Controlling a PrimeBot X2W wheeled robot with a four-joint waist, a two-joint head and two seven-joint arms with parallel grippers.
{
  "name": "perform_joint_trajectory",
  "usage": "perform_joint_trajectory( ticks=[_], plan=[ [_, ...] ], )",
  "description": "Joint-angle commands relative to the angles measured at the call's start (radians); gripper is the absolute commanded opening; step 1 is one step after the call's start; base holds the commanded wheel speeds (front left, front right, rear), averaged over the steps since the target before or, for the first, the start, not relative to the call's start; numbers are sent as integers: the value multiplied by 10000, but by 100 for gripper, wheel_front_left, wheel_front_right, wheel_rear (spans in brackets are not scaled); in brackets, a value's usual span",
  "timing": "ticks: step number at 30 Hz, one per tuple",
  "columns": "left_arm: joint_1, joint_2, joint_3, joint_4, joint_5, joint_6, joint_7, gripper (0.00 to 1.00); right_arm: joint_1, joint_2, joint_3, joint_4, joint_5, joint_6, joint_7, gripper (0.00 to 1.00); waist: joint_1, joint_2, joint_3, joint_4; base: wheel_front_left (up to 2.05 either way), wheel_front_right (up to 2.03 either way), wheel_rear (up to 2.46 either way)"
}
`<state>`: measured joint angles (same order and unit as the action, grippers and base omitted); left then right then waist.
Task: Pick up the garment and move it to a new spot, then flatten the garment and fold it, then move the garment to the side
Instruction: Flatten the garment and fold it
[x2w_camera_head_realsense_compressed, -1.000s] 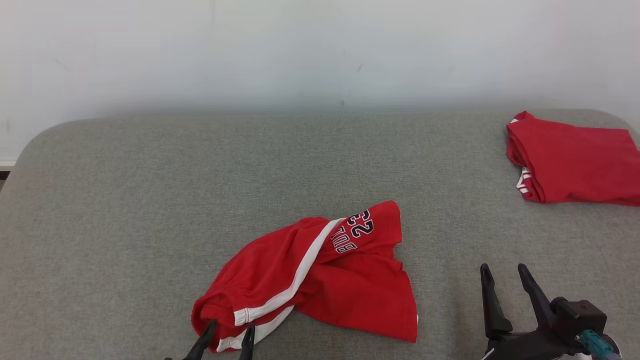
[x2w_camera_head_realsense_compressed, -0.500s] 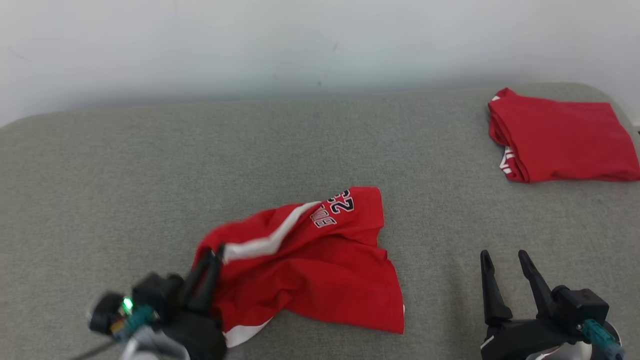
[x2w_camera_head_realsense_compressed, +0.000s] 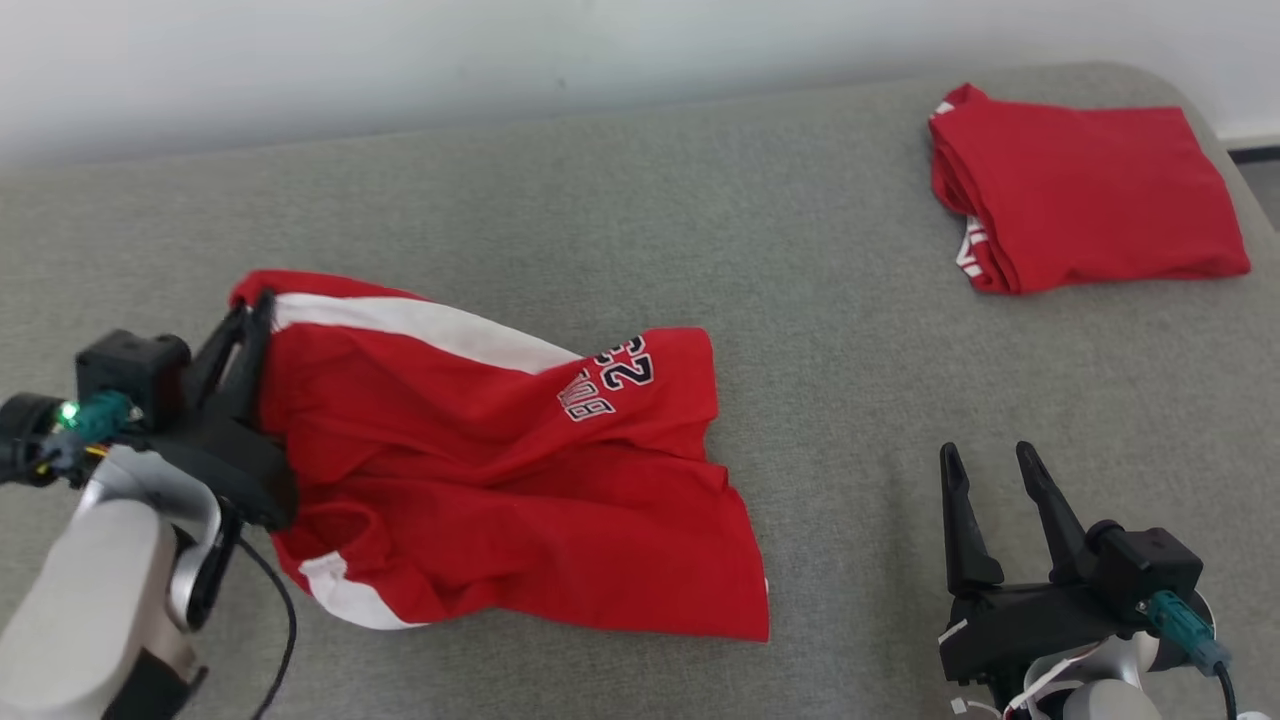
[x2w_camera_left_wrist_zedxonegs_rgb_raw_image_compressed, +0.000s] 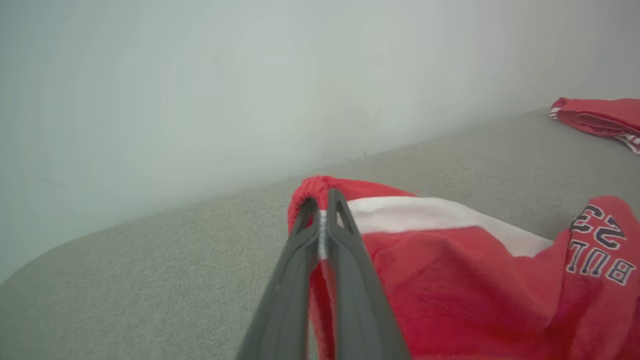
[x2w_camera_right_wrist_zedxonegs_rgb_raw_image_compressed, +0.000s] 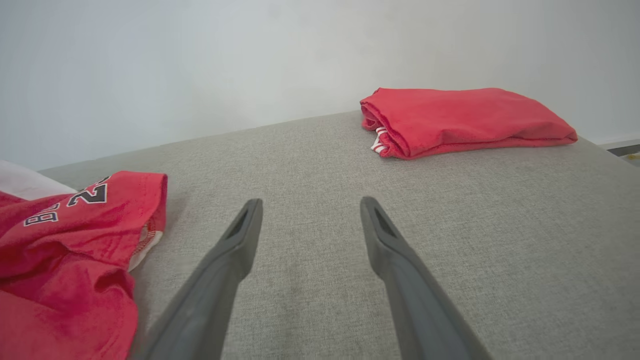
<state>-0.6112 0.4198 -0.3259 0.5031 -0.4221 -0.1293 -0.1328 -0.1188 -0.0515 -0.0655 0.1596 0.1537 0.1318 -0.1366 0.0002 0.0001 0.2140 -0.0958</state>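
The garment (x2w_camera_head_realsense_compressed: 500, 470) is a pair of red shorts with a white side stripe and dark lettering, lying rumpled on the grey padded surface (x2w_camera_head_realsense_compressed: 700, 200). My left gripper (x2w_camera_head_realsense_compressed: 255, 310) is shut on its waistband at the garment's upper left corner, which is lifted and stretched. In the left wrist view the two dark fingers (x2w_camera_left_wrist_zedxonegs_rgb_raw_image_compressed: 345, 240) pinch the gathered red edge of the garment (x2w_camera_left_wrist_zedxonegs_rgb_raw_image_compressed: 450, 260). My right gripper (x2w_camera_head_realsense_compressed: 985, 465) stands open at the lower right, apart from the cloth, with nothing between its fingers (x2w_camera_right_wrist_zedxonegs_rgb_raw_image_compressed: 235, 250); the garment's leg hem (x2w_camera_right_wrist_zedxonegs_rgb_raw_image_compressed: 75, 225) lies to its left.
A second red garment (x2w_camera_head_realsense_compressed: 1085, 195), folded, lies at the far right corner of the surface, also seen as a folded red garment (x2w_camera_right_wrist_zedxonegs_rgb_raw_image_compressed: 465, 120) in the right wrist view. A pale wall (x2w_camera_head_realsense_compressed: 500, 50) runs behind. The surface's rounded right edge (x2w_camera_head_realsense_compressed: 1215, 120) is close to the folded piece.
My left gripper closed on the garment's waistband and pulled it up and to the left, stretching the cloth out. The head camera also shifted. The right gripper stayed open and moved slightly.
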Motion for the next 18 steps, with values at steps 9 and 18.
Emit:
perform_joint_trajectory(
  ticks=[9, 18],
  plan=[
    [-952, 139, -748, 2082, -586, -8, -799, 100, -228, 29, 10, 433, -15, -28, -248, 100, -2, -1, 199, -306, 0, 0, 0],
    [-302, 158, -744, 2100, -925, 32, -1305, 100, 186, 28, -56, 634, -93, -28, -169, 100, -2, -1, -767, 243, 0, 0, 0]
  ],
)
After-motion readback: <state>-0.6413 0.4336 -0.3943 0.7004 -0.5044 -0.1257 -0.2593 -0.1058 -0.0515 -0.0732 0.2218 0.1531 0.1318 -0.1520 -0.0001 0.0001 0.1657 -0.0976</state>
